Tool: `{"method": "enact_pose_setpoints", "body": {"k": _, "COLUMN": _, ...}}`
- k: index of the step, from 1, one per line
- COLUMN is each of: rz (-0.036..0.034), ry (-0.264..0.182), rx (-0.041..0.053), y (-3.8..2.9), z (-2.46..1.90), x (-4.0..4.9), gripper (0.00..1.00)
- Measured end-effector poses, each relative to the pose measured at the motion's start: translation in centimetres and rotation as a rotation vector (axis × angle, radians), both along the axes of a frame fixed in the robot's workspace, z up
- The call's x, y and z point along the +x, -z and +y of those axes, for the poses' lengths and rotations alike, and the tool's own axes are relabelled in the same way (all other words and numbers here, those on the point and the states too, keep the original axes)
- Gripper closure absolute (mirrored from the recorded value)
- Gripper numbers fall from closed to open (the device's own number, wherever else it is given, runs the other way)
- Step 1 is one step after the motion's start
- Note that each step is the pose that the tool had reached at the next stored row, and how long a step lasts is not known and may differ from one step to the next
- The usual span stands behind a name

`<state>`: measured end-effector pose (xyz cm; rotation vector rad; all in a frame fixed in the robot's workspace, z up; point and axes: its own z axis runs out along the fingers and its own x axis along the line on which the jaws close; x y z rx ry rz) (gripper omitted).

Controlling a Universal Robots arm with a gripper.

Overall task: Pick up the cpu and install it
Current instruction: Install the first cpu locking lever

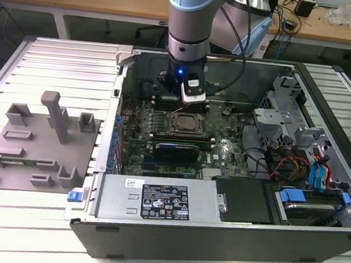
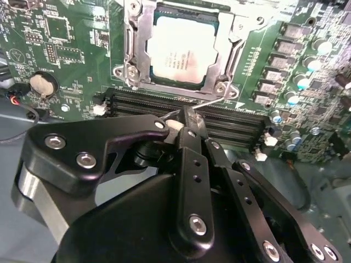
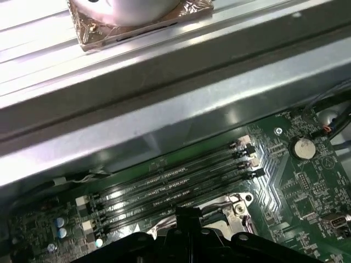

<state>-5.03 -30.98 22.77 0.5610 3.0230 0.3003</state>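
- The cpu [image 2: 184, 46] lies inside the socket [image 2: 137, 38].
- The claw [image 2: 186, 114] hangs near it, over the memory slots [image 2: 137, 101], fingers together, empty.
- If the chip sits crooked, pressure could bend pins.

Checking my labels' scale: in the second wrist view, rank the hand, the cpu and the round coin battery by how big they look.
1. hand, largest, though nearness to the camera inflates it
2. cpu
3. coin battery, clearly smallest
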Motion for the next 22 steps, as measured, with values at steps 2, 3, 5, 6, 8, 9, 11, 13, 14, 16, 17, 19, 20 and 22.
{"method": "enact_pose_setpoints", "body": {"k": 2, "rz": 0.0013, "ry": 0.007, "rx": 0.0001, "y": 0.10, "z": 0.08, "x": 0.28, "gripper": 0.89}}
{"method": "enact_pose_setpoints", "body": {"k": 3, "rz": 0.0025, "ry": 0.013, "rx": 0.0002, "y": 0.20, "z": 0.11, "x": 0.48, "gripper": 0.89}}
{"method": "enact_pose_setpoints", "body": {"k": 5, "rz": 0.0043, "ry": 0.025, "rx": -0.0003, "y": 0.37, "z": 0.15, "x": 0.71, "gripper": 0.89}}
{"method": "enact_pose_setpoints", "body": {"k": 6, "rz": 0.0049, "ry": 0.036, "rx": -0.0002, "y": 0.52, "z": 0.17, "x": 0.82, "gripper": 0.89}}
{"method": "enact_pose_setpoints", "body": {"k": 8, "rz": 0.0051, "ry": 0.059, "rx": -0.0003, "y": 0.70, "z": 0.17, "x": 0.87, "gripper": 0.89}}
{"method": "enact_pose_setpoints", "body": {"k": 9, "rz": 0.0052, "ry": 0.089, "rx": -0.0006, "y": 0.89, "z": 0.17, "x": 0.89, "gripper": 0.89}}
{"method": "enact_pose_setpoints", "body": {"k": 11, "rz": 0.0052, "ry": 0.125, "rx": -0.0006, "y": 1.03, "z": 0.23, "x": 0.91, "gripper": 0.89}}
{"method": "enact_pose_setpoints", "body": {"k": 13, "rz": 0.0053, "ry": 0.143, "rx": -0.0005, "y": 1.11, "z": 0.44, "x": 0.91, "gripper": 0.89}}
{"method": "enact_pose_setpoints", "body": {"k": 14, "rz": 0.0053, "ry": 0.148, "rx": -0.0004, "y": 1.13, "z": 0.60, "x": 0.91, "gripper": 0.89}}
{"method": "enact_pose_setpoints", "body": {"k": 16, "rz": 0.0052, "ry": 0.154, "rx": -0.0003, "y": 1.15, "z": 0.83, "x": 0.91, "gripper": 0.89}}
{"method": "enact_pose_setpoints", "body": {"k": 17, "rz": 0.0052, "ry": 0.156, "rx": -0.0004, "y": 1.15, "z": 0.91, "x": 0.91, "gripper": 0.89}}
{"method": "enact_pose_setpoints", "body": {"k": 19, "rz": 0.0052, "ry": 0.160, "rx": -0.0003, "y": 1.19, "z": 0.95, "x": 0.94, "gripper": 0.89}}
{"method": "enact_pose_setpoints", "body": {"k": 20, "rz": 0.0052, "ry": 0.162, "rx": -0.0003, "y": 1.20, "z": 0.96, "x": 0.95, "gripper": 0.89}}
{"method": "enact_pose_setpoints", "body": {"k": 22, "rz": 0.0052, "ry": 0.165, "rx": -0.0004, "y": 1.24, "z": 1.07, "x": 0.97, "gripper": 0.89}}
